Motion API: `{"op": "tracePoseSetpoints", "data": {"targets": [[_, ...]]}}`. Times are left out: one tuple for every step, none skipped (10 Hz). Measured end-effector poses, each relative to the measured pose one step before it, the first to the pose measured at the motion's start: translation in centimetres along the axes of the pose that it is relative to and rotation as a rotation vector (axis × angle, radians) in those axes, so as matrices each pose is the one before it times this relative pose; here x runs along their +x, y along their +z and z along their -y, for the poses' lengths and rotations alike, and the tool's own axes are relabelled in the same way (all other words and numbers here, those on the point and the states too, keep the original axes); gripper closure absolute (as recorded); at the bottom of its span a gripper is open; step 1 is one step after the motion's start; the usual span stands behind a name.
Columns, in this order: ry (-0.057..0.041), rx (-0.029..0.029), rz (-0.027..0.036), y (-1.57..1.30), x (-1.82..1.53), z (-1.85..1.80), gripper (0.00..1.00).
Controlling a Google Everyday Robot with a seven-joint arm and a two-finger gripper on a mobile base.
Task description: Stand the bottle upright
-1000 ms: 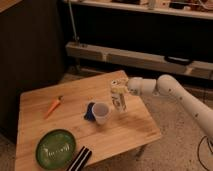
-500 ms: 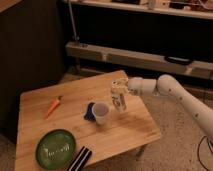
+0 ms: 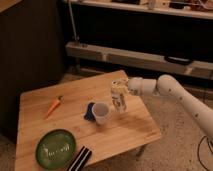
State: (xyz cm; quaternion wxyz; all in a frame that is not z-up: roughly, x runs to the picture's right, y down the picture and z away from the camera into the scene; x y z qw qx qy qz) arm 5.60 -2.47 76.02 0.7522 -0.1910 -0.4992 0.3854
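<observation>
The slim whitish translucent bottle (image 3: 119, 100) stands upright on the wooden table (image 3: 75, 120), just right of the white open-topped cup (image 3: 101, 113). My gripper (image 3: 118, 87) reaches in from the right on the white arm (image 3: 170, 92) and sits at the bottle's top, around its neck. The bottle's base is at the table surface.
A carrot (image 3: 54, 105) lies at the table's left. A green plate (image 3: 55, 148) sits at the front left, with a dark striped object (image 3: 81, 159) beside it at the front edge. A blue thing (image 3: 90, 111) lies behind the cup. Dark shelving (image 3: 140, 55) runs behind the table.
</observation>
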Motion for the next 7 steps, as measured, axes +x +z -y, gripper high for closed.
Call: {"op": "tracePoseSetpoints", "data": {"targets": [[-0.00005,0.00011,-0.00001,-0.004,0.0,0.005,0.97],[0.00005,-0.00004,0.00003,0.001,-0.002,-0.003,0.97],[-0.00008,0.00005,0.00002,-0.003,-0.001,0.002,0.97],[0.00011,0.00013,-0.00004,-0.007,0.007,0.003,0.97],[0.00001,-0.00003,0.00008,0.001,-0.005,-0.001,0.97],[-0.00004,0.00006,-0.00002,-0.004,-0.001,0.002,0.97],[0.00704,0.00021,-0.01232,-0.124,0.23,-0.147,0.97]]}}
